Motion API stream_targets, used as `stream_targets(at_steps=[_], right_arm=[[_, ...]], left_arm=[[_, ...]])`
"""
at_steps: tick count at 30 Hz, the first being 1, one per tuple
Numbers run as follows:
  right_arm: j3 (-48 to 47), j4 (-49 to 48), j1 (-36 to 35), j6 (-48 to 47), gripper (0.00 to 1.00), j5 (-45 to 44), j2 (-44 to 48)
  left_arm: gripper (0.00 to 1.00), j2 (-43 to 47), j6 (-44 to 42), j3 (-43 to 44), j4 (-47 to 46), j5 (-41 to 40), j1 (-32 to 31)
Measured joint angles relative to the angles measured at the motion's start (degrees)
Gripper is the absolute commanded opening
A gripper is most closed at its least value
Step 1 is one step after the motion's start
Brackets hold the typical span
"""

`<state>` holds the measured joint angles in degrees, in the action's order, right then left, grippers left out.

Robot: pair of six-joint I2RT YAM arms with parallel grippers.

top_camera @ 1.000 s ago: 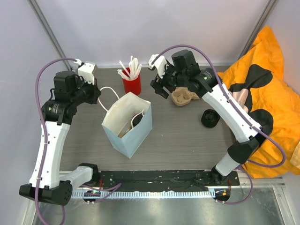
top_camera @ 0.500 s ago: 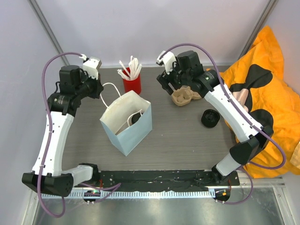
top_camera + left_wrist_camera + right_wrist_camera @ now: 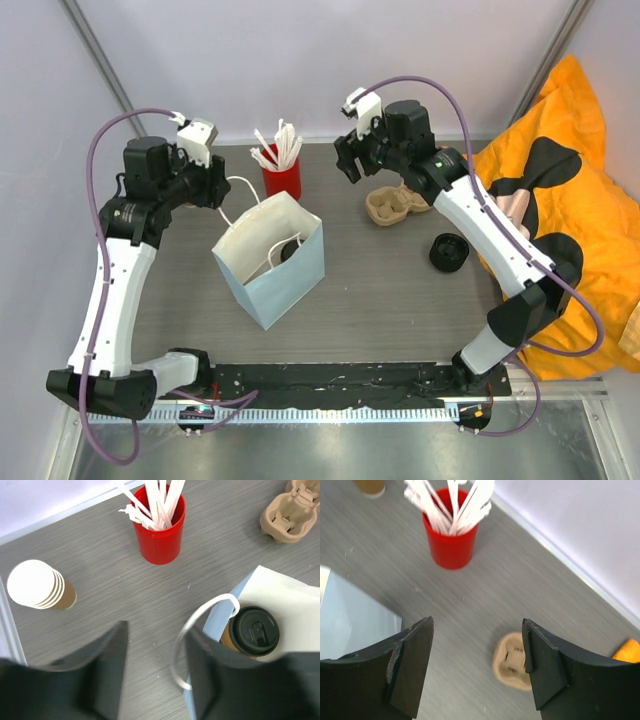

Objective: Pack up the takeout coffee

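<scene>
Left jaws stand apart and empty, just far-left of the bag (image 3: pixel 295 605), where the lidded cup (image 3: pixel 256 630) sits upright. Right jaws, also apart, hover farther off over the carrier (image 3: pixel 512 662).

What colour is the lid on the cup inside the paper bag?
Black; the lid shows best in the left wrist view.

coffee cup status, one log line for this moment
coffee cup: lidded, inside paper bag | left end effector: open, bag handle loose between jaws | right end effector: open, empty
</scene>
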<state>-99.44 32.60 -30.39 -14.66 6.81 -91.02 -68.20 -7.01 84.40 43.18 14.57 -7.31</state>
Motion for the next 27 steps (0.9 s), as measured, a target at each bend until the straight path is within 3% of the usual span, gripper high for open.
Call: stream_targets(at_steps=[6, 17, 27], right_arm=[[-4.39, -8.37, 0.35, 3.1, 0.68, -0.72, -7.82], [-23.23, -15.78, 7.8, 16.5, 0.57, 9.42, -32.15], [-26.01, -25.88, 10.58, 28.63, 0.5, 22.73, -40.52]], left_arm=[[1.0, 1.38, -2.25, 1.92, 2.93, 0.68, 0.0], [1.0, 1.77, -10.54, 9.38, 14.34, -2.95, 1.16], [1.0, 3.91, -22.05, 11.02, 27.63, -8.15, 4.81]])
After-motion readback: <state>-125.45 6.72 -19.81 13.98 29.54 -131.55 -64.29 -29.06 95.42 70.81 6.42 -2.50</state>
